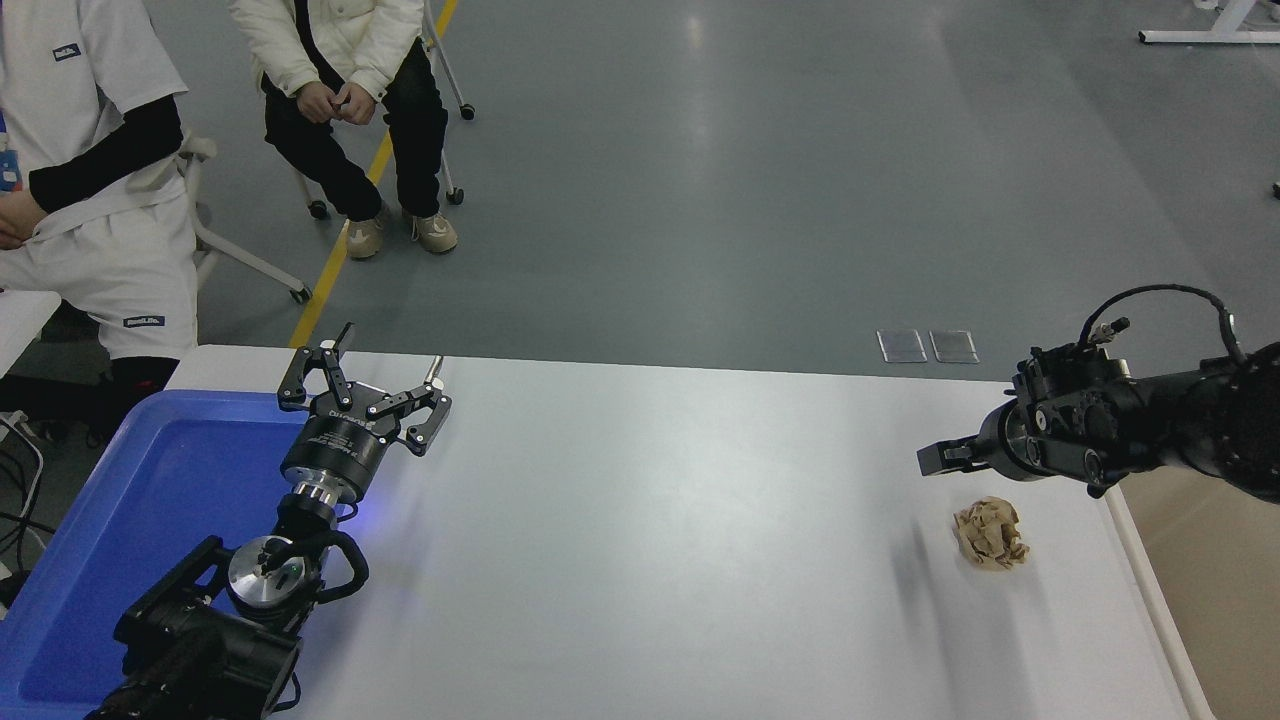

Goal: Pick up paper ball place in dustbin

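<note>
The tan-brown paper ball (990, 533) lies on the white table (650, 540) near its right side. My right gripper (940, 458) comes in from the right edge, points left, and hangs just above and behind the ball without touching it. I see it side-on, so its state does not show. The beige dustbin (1215, 590) stands at the table's right edge, next to the ball, with only its pale rim and part of its tan inside in view. My left gripper (390, 358) is open and empty, parked at the lower left.
A bright blue tray (140, 490) sits at the table's left edge under the left arm. One person in white (90, 180) sits at the far left. Another (345, 80) sits on a chair further back.
</note>
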Tool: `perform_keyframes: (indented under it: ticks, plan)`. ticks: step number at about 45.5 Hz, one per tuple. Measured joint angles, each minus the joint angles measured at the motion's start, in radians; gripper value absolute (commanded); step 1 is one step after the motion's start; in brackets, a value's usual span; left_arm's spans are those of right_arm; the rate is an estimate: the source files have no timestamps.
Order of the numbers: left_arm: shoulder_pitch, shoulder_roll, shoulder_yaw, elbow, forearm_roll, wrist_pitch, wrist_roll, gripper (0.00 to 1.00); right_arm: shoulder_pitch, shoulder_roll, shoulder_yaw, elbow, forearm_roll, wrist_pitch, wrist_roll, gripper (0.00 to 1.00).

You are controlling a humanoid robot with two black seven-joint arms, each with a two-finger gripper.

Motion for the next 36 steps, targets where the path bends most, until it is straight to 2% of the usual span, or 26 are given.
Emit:
perform_keyframes:
  ticks: [15,36]
  plan:
    - [0.0,0.0,0.0,0.0,0.0,0.0,0.0,0.99,-0.057,-0.006,-0.003,-0.023,-0.063,-0.04,0.0,1.0]
    - [0.0,0.0,0.0,0.0,0.0,-0.001,0.0,0.99,-0.107,-0.025,0.005,-0.038,-0.083,-0.059,0.002,0.99]
